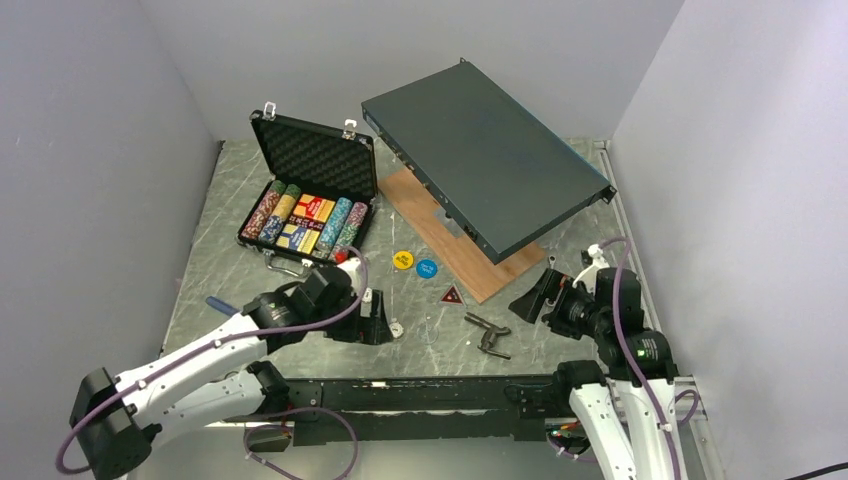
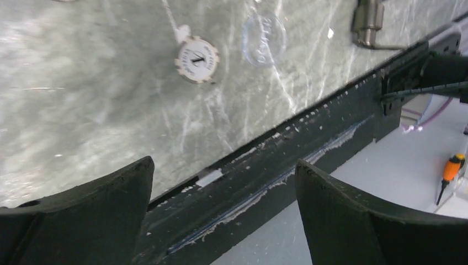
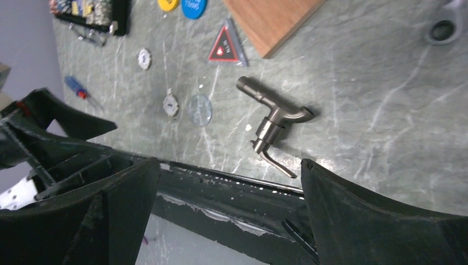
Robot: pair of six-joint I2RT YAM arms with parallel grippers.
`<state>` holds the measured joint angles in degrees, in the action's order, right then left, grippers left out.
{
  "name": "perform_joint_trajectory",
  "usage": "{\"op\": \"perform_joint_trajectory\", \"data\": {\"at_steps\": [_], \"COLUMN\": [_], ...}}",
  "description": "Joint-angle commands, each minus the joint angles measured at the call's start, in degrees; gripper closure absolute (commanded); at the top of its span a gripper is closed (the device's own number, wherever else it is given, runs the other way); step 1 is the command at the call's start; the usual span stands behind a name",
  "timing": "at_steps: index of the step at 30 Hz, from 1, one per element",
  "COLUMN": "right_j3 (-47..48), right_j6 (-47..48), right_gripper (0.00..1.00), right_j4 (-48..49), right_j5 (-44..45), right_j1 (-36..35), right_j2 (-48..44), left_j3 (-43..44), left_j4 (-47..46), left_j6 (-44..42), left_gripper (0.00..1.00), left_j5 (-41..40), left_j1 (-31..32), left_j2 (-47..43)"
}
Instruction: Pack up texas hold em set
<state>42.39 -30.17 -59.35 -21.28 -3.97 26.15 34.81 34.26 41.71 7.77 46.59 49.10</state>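
The texas hold em set's black briefcase [image 1: 312, 158] lies open at the back left, grey foam in its lid and rows of multicoloured chips [image 1: 305, 220] in its tray. On the table to its right lie a yellow disc [image 1: 403, 259], a blue disc [image 1: 427, 268] and a red triangle [image 1: 452, 295]. A white chip [image 2: 197, 52] and a clear disc [image 2: 264, 40] lie near the front edge. My left gripper [image 1: 373, 317] hangs open beside the white chip, nothing between its fingers. My right gripper [image 1: 535, 295] is open and empty at the right.
A large dark-grey metal box [image 1: 485, 155] rests tilted on a wooden board [image 1: 455, 245] at the back right. A metal tap [image 1: 488, 333] lies near the front edge between the arms. A blue screwdriver [image 1: 222, 304] lies at the left. Grey walls enclose three sides.
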Motion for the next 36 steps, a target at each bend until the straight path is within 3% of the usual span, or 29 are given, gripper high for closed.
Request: {"op": "perform_joint_trajectory", "data": {"at_steps": [1,6,15,21,27,36], "right_j3": [-3.8,-5.96,-7.66,-9.38,-11.26,-12.51], "right_j6": [-0.56,-0.13,2.85,1.21,-9.92,-20.18], "right_gripper": [0.0,0.0,0.0,0.0,0.0,0.0], "right_j4": [5.7,6.13,3.98,5.15,16.01,30.4], "right_j5": [-8.37,-11.22,-15.52,-11.05,4.82,41.43], "right_j1": [-0.14,-0.13,-0.35,-6.15,-25.89,-63.12], "right_j2": [-2.75,-4.17,-5.34,0.7,5.37,10.69], "left_j3": [0.64,3.9,5.49,7.42,9.02,8.33], "left_j4": [-6.21,-5.4,-6.74,-4.43,-1.6,2.87], "left_j6": [3.86,6.35,7.29,7.42,7.37,8.16], "left_gripper": [0.01,0.01,0.01,0.01,0.01,0.01], "left_j5": [-0.27,-7.36,-13.41,-16.86,-19.69,-23.47], "left_j1": [6.12,12.1,12.39,12.31,12.12,12.12], "left_j2": [3.57,8.71,6.33,2.98,0.0,-6.23]}}
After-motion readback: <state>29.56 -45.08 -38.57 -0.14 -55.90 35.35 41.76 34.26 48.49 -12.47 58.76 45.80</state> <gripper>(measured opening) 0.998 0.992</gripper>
